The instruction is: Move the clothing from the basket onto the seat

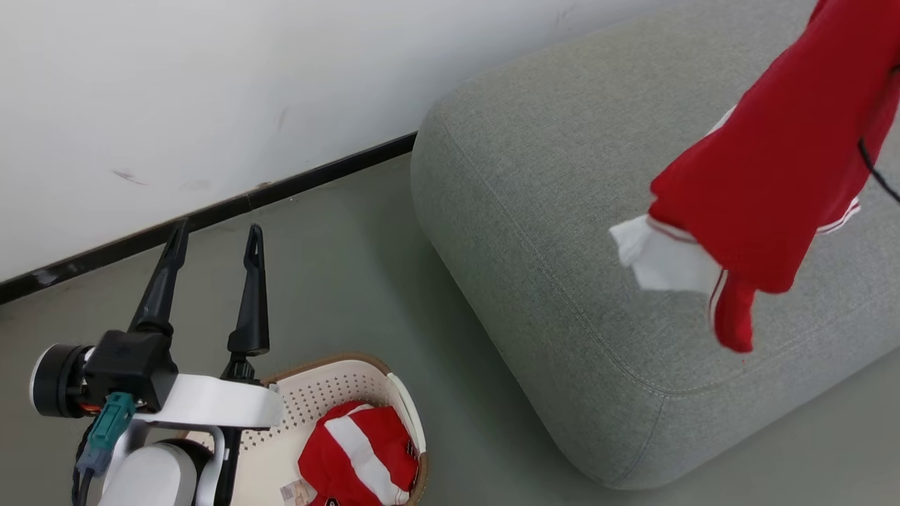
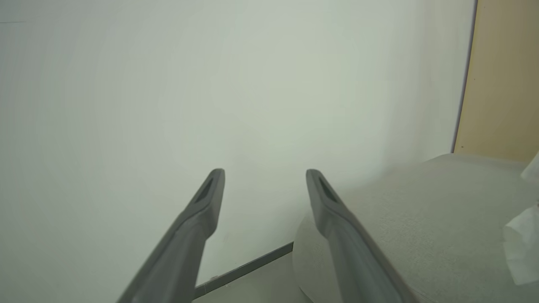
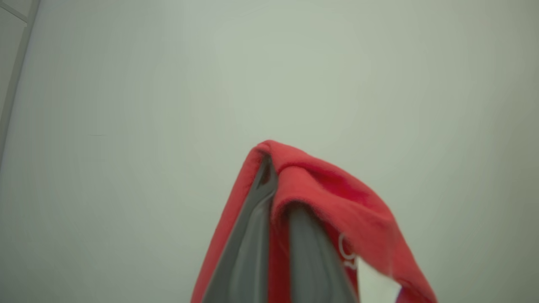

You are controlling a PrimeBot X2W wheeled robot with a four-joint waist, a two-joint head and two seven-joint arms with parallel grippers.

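Left hand (image 1: 216, 228) is nearest, parked above the left side of the basket (image 1: 318, 398). Its fingers are wide apart with nothing between them, and in its wrist view they point at bare wall (image 2: 168, 84).

The basket is at the bottom edge of the head view, partly cut off. The striped garment (image 1: 362, 450) is bunched against its right wall, with a label (image 1: 292, 492) on the basket floor beside it.

There is an open strip of grey floor (image 1: 337, 267) between the basket and the seat (image 1: 548, 211); they're near but not touching. The seat's rounded front corner faces the basket, with the seam line running just inside its edge. The top surface is bare on the left half.

Right hand (image 3: 276, 185) is clamped together on the hanging garment (image 1: 773, 176), with red fabric folded over both fingers. The garment dangles above the right part of the seat, red sleeve end hanging lower than the white cuff (image 1: 661, 256). Can't tell whether the cuff touches the cushion.

Farthest is the white wall (image 1: 211, 84), with a black baseboard (image 1: 316, 176) running behind the seat.
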